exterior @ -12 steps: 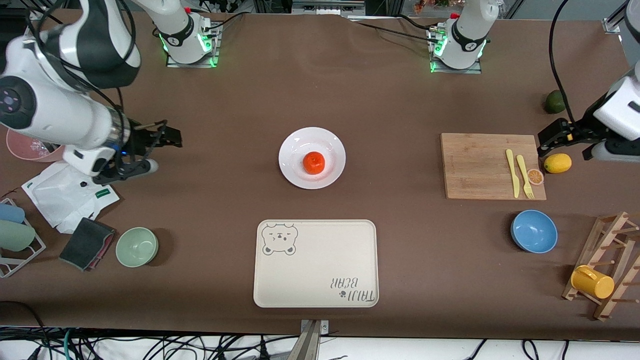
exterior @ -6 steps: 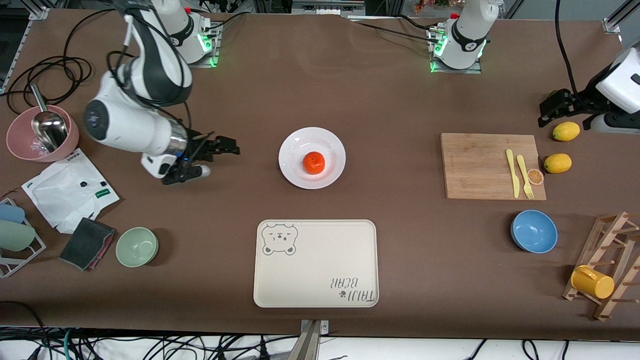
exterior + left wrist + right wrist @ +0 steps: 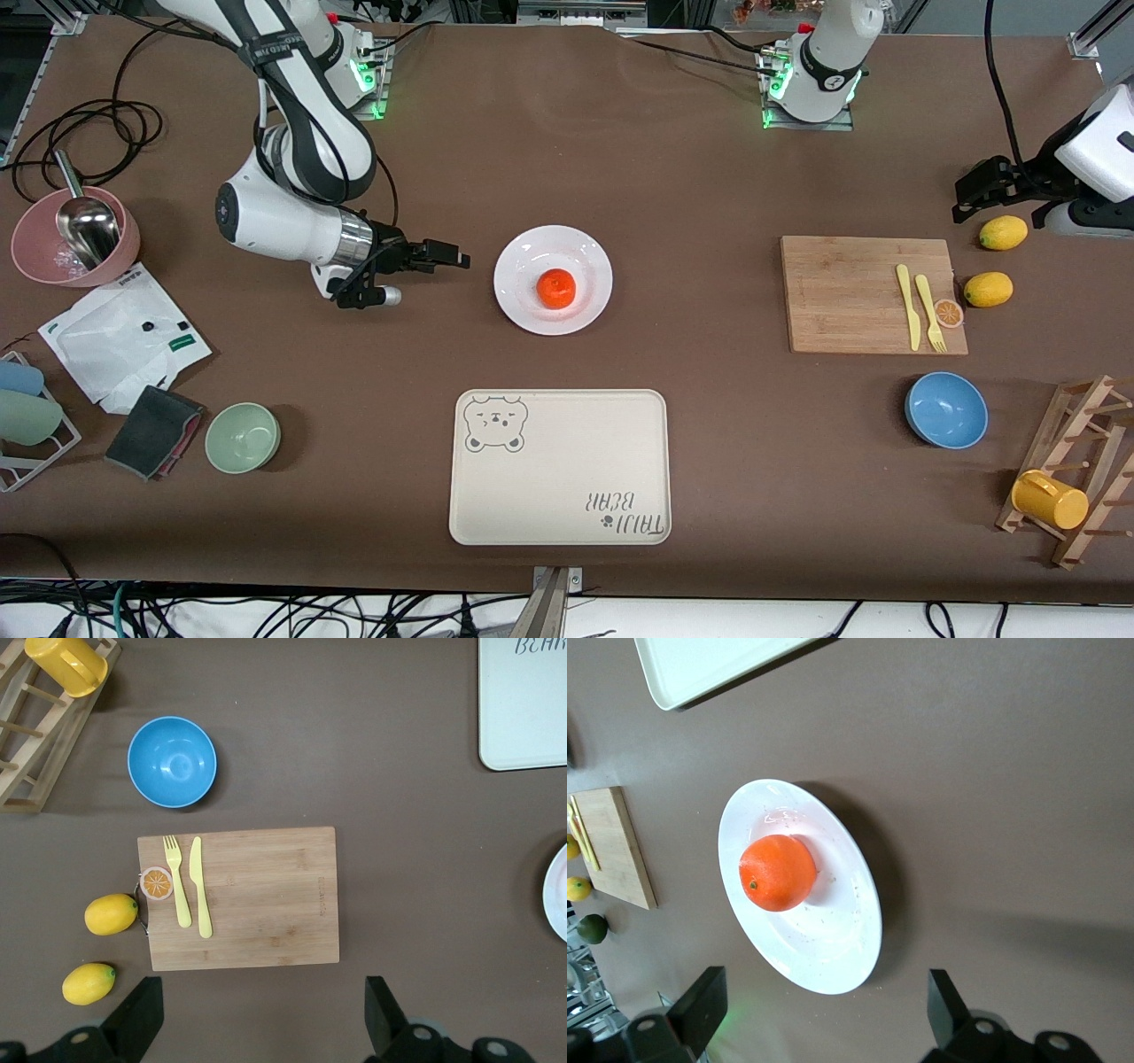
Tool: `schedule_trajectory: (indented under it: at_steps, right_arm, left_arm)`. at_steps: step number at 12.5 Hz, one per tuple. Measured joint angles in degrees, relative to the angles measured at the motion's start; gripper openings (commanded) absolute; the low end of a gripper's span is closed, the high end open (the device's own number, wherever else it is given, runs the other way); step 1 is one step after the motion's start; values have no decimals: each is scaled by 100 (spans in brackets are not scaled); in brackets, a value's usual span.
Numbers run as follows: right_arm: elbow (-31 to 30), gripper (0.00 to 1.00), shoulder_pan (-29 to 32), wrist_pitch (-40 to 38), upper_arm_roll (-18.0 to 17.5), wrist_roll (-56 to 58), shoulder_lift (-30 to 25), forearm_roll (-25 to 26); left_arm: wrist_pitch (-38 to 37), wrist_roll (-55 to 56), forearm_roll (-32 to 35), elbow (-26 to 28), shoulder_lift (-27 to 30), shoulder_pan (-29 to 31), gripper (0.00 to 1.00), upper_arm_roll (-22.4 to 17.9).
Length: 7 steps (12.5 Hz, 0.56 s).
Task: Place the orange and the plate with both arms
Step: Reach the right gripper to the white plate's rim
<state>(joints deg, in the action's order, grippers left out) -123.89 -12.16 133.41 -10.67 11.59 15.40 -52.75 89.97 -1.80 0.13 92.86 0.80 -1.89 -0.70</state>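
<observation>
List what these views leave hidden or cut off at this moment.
- The left gripper: in the front view the picture's edge cuts off most of its arm.
- The plate: only a sliver shows at the left wrist view's edge.
- The orange: its underside, resting on the plate, shows in no view.
- The tray: the right wrist view's edge cuts it off.

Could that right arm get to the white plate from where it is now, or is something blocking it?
Probably yes. The right gripper, fingers open, is beside the plate toward the right arm's end of the table, with only bare tabletop between them. The orange sits mid-plate, leaving the rim free.
</observation>
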Motion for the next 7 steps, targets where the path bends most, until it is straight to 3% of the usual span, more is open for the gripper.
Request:
schedule_trajectory:
  at_steps: [7]
  right_arm:
    - [-192,100,-11,1263,-766,1046,672,-1197]
  left_arm:
    - [0,0,-3,-127,-48,-27,100,5]
